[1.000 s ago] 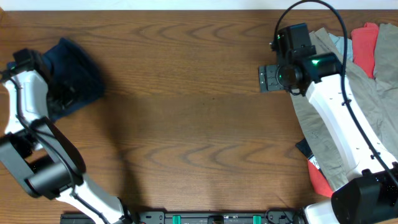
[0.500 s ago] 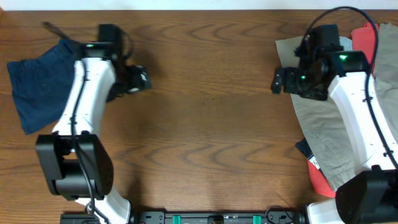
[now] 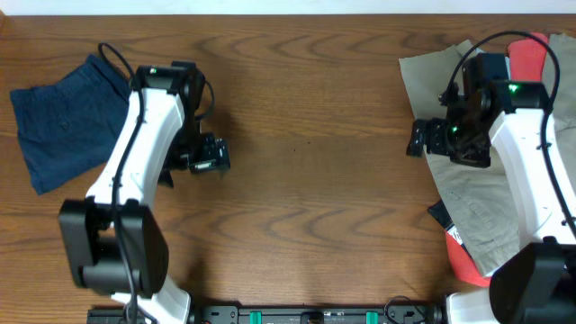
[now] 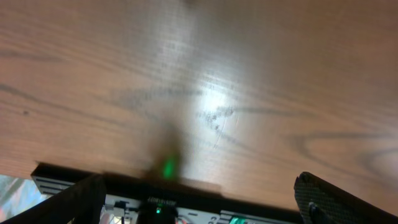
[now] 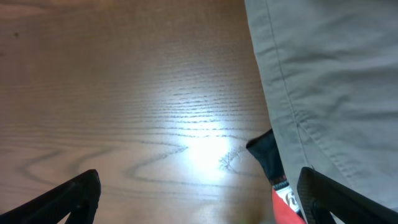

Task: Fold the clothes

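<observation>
A folded navy garment lies at the table's far left. A pile of clothes lies at the right edge: a khaki garment, a red one and a dark one with red. My left gripper is open and empty over bare wood right of the navy garment. My right gripper is open and empty at the khaki garment's left edge.
The wooden table spreads between the two arms. A black rail with green lights runs along the front edge.
My left arm has swung right, away from the navy garment, which now lies flat and free. My right gripper has drawn right, toward the clothes pile.
</observation>
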Controlling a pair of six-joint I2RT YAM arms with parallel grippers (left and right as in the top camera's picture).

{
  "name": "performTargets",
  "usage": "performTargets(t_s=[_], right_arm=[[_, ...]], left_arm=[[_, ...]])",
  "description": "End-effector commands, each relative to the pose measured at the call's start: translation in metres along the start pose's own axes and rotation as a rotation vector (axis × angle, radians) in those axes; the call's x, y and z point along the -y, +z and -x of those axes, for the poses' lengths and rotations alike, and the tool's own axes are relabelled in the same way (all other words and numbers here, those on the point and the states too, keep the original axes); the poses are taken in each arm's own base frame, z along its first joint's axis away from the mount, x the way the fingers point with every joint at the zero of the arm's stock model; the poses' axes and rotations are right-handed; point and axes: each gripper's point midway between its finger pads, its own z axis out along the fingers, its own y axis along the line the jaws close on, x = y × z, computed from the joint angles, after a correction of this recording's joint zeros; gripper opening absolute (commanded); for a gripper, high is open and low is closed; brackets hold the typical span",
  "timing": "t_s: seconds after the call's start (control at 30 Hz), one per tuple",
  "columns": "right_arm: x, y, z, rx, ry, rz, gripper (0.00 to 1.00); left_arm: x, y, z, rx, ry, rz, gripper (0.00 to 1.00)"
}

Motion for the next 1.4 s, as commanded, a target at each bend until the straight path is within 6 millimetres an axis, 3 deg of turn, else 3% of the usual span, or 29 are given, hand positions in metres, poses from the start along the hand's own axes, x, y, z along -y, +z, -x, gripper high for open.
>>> performTargets(t_s=[0.0, 0.2, 0.33, 0.63, 0.83, 1.37], right_arm=[[0.005, 0.002, -0.015, 0.027, -0.023, -0.009, 0.99], [0.014, 0.008, -0.049, 0.166, -0.038, -0.009, 0.99], [0.025, -0.004, -0.07, 0.326, -0.024, -0.035, 0.99], [0.022, -0.046, -0.095, 0.57, -0.036, 0.008, 0.99], [0.021, -0.055, -0.097, 0.619, -0.041, 0.016, 0.99], [0.016, -0.059, -0.1, 0.639, -0.063, 0.027, 0.99]], left_arm=[[-0.006, -0.008, -0.023, 0.066, 0.025, -0.011, 0.98], [-0.017, -0.01, -0.06, 0.272, 0.025, -0.088, 0.98], [-0.024, -0.018, -0.082, 0.468, 0.017, -0.159, 0.98], [-0.03, -0.075, -0.103, 0.881, -0.042, -0.335, 0.98], [-0.034, -0.084, -0.113, 0.949, -0.041, -0.362, 0.98], [-0.034, -0.083, -0.113, 0.942, -0.041, -0.359, 0.98]])
